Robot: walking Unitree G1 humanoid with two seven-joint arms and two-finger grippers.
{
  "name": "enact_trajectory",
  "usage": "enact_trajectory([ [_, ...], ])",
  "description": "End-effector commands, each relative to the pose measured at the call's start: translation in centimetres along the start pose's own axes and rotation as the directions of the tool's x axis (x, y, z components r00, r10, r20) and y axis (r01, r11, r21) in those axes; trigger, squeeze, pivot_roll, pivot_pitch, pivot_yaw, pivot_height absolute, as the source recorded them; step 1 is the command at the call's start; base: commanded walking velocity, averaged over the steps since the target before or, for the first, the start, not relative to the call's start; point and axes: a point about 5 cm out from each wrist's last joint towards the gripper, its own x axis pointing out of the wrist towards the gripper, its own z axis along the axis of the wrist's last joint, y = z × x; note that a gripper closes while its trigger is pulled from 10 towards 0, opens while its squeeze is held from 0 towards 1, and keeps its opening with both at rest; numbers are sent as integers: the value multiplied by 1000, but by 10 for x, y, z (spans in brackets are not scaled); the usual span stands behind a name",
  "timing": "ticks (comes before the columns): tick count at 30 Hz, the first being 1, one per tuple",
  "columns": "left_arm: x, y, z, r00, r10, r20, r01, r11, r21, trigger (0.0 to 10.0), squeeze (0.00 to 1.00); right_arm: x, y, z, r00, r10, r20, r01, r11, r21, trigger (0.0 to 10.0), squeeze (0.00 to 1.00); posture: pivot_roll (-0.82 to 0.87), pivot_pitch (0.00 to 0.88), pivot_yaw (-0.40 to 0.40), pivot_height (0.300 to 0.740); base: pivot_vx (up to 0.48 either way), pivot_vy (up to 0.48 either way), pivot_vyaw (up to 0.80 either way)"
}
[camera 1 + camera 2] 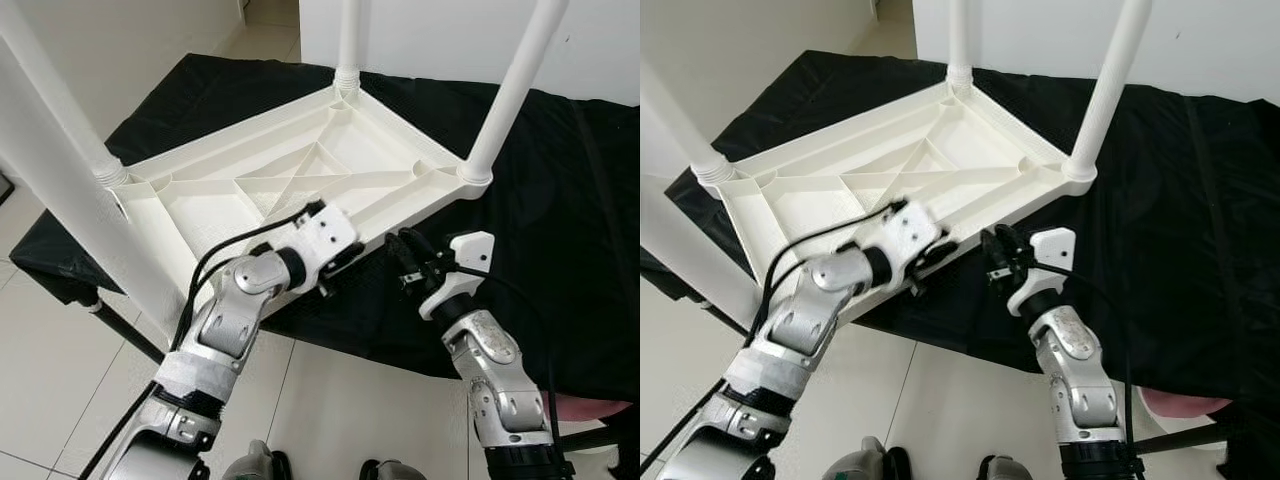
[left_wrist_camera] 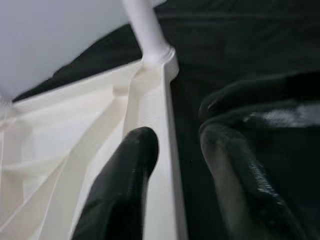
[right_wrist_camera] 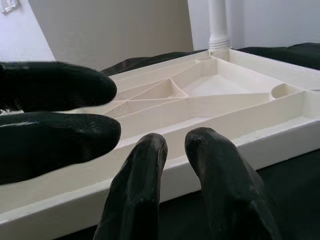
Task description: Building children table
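Left gripper [image 1: 335,262] astride upturned table [image 1: 300,180] rim, legs skyward

no text, label, brand, number or sign can be read anywhere here. the upturned white plastic children's table [image 1: 300,180] with its ribbed underside is bare of markings, and so is the black cloth [image 1: 560,200] it lies on.
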Motion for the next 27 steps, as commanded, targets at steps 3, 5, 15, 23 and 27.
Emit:
enact_trajectory([
  [3, -18, -6, 12, 997, -1, 78, -2, 1000, 27, 10000, 0, 1, 2, -3, 1000, 13, -6, -13, 1000, 3, 10000, 0, -97, 95, 62, 740, 0, 0, 0],
  [5, -22, -8, 15, 995, 3, 96, -6, 1000, 28, 10000, 0, 1, 3, -3, 1000, 15, -5, -15, 1000, 7, 10000, 0, -86, 100, 60, 740, 0, 0, 0],
  [15, -42, -16, 21, 992, 50, 113, -48, 999, -19, 10000, 0, 3, 5, -5, 1000, 21, -6, -21, 1000, 12, 10000, 0, -68, 106, 56, 740, 0, 0, 0],
  [23, -67, -20, 17, 988, 135, 79, -127, 986, -107, 10000, 0, 6, 9, -7, 999, 41, -10, -41, 999, 24, 10000, 0, -45, 112, 49, 740, 0, 0, 0],
  [27, -83, -21, 16, 981, 183, 66, -170, 972, -163, 10000, 0, 10, 11, -9, 998, 55, -9, -55, 998, 30, 10000, 0, -15, 115, 39, 740, 0, 0, 0],
])
